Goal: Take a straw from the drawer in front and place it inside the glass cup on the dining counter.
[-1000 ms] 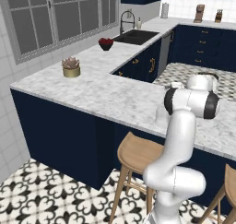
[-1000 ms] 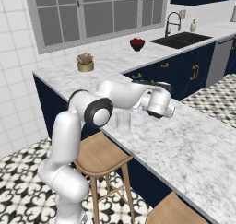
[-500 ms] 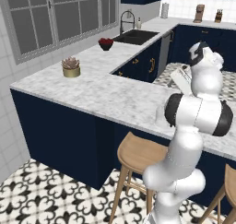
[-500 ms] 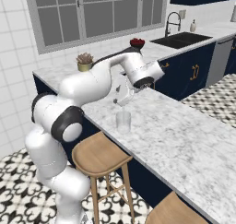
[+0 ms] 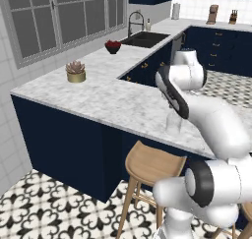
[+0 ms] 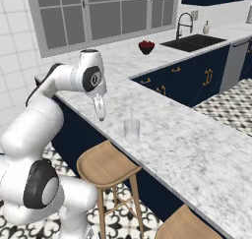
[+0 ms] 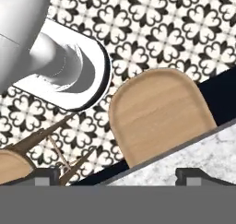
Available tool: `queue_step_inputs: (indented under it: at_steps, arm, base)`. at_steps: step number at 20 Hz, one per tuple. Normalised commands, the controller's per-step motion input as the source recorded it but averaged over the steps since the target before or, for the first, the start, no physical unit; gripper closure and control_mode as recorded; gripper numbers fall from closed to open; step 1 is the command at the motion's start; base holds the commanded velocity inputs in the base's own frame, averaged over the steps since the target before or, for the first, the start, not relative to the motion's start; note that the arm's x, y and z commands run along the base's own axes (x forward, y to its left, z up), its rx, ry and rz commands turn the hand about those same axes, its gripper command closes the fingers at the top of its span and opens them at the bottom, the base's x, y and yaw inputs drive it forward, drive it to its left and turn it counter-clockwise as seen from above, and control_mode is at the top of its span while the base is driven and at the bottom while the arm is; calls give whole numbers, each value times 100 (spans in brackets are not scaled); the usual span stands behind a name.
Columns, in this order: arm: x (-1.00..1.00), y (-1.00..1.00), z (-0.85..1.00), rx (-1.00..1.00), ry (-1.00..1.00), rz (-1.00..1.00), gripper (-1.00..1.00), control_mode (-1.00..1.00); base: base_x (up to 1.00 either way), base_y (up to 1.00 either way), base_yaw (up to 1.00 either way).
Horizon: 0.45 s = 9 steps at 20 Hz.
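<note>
Tool state: the tool was seen with its fingers spread wide apart and nothing between them; in the hand view the two dark fingertips stood far apart at the lower edge, with no straw gripped.
Tool position: it hung pointing down over the near edge of the tabletop, above a wooden stool.
Glass cup: the glass cup stood upright on the marble tabletop near its front edge; a thin upright line, judged to be the straw, appeared to rise from it, though this was too faint to confirm.
Key relation: in the right base view the cup lay at about 4 o'clock from the tool, near but apart, no contact.
Cup in left base view: the cup was partly hidden behind the arm.
Drawer: which drawer front was meant could not be told.
Judgement: the placing step was taken as probably done; a clear retreat away from the cup was judged the next need.
</note>
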Motion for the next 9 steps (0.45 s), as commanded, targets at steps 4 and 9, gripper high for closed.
queue_step_inputs:
  at_steps: [4,9]
  arm:
    - [-97,96,-88,-69,-43,19,-100,-100]
    - [-20,24,-100,-21,-31,10,-100,-100]
  base:
    - [0,0,0]
    - [0,0,0]
